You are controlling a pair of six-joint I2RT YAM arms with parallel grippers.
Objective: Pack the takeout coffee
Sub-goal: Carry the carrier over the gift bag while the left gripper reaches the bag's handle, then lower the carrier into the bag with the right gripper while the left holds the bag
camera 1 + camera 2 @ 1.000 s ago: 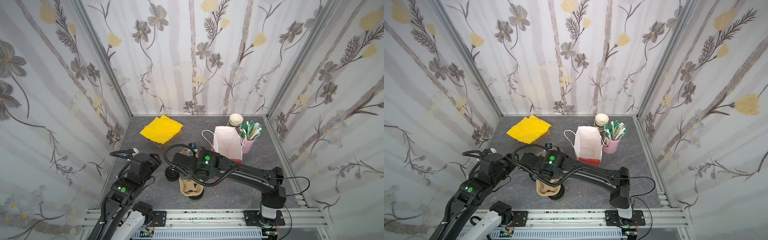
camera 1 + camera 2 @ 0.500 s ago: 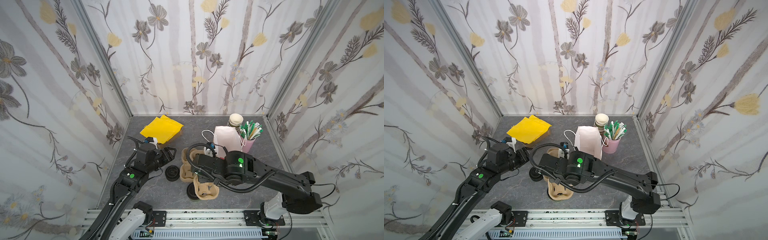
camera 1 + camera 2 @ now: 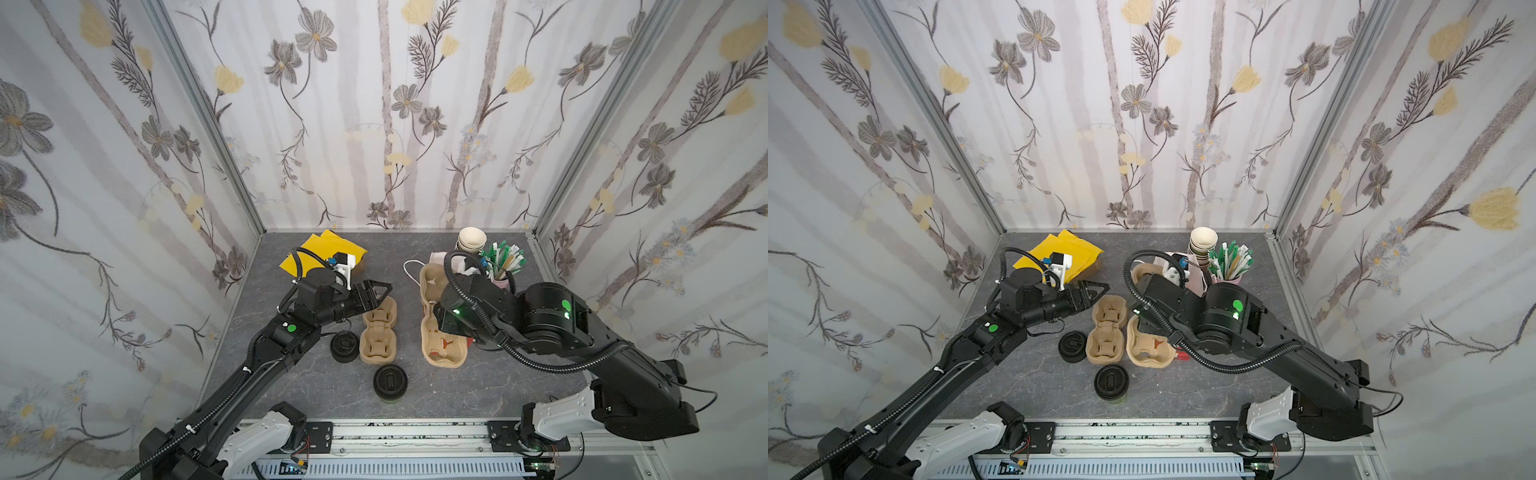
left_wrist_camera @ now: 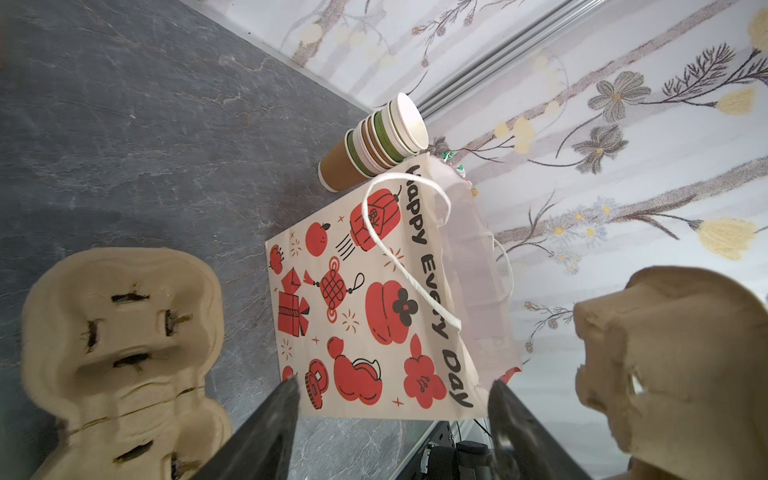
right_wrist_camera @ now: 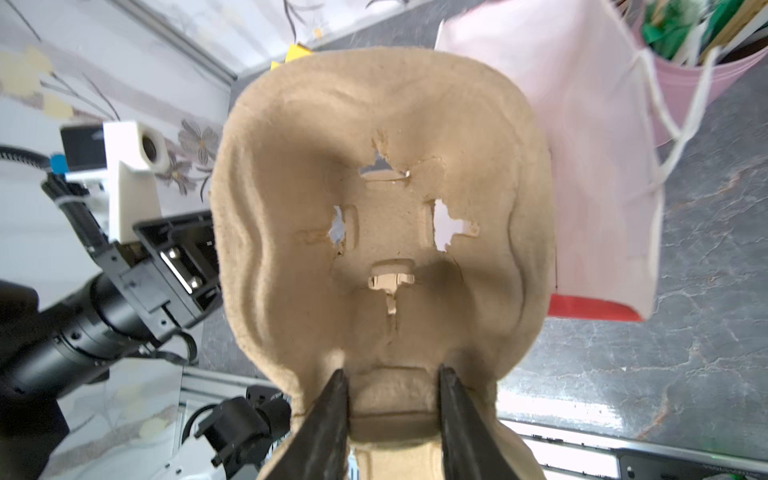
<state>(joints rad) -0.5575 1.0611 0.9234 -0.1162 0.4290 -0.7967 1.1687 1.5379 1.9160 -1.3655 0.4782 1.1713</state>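
Coffee (image 3: pixel 390 381) well apart from left gripper (image 3: pixel 383 296)

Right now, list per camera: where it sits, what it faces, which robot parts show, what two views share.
Both top views: high above the front rail, looking down on the table; both arms show.
Left wrist: on left arm, facing the paper bag; open left gripper shows.
Right wrist: on right arm, facing the held carrier; right gripper clamps it.
Shared: both wrist views show paper bag and held carrier.
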